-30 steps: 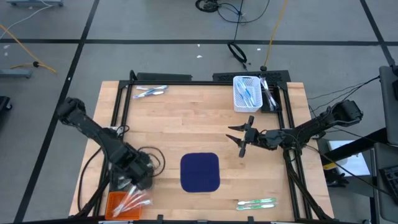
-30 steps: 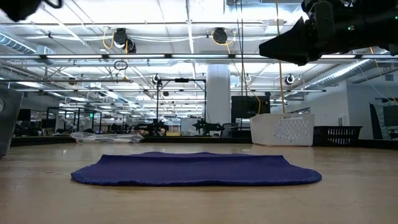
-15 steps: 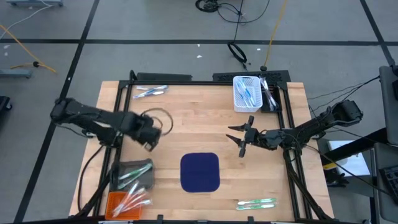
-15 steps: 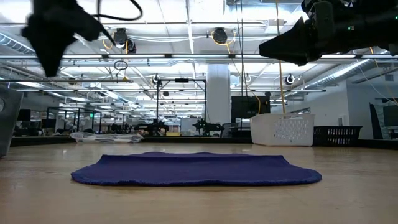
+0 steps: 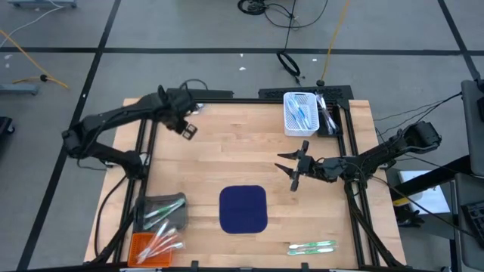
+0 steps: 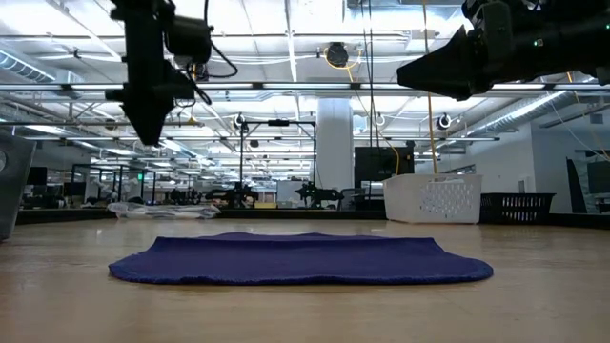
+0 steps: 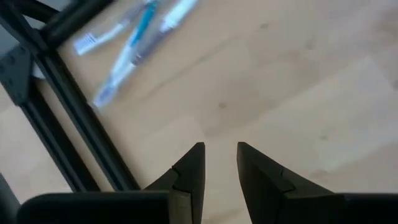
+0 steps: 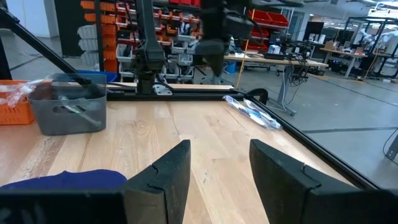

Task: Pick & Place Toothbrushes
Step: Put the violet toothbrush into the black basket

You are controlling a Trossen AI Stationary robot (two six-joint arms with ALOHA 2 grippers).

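Blue-and-white toothbrushes (image 7: 134, 38) lie beyond left pincer (image 7: 219, 163).

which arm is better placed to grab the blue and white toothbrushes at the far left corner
Left. The left claw hovers open right beside the blue-and-white toothbrushes, which show ahead of its fingers in its wrist view. The right claw waits mid-table, farther off.

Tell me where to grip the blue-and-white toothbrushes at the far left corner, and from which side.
Grip one of the blue-and-white toothbrushes at mid-handle, coming straight down from above. They lie flat on the wood beside the frame rail, so fingers should probably close across a handle. The left hand hangs open near them.
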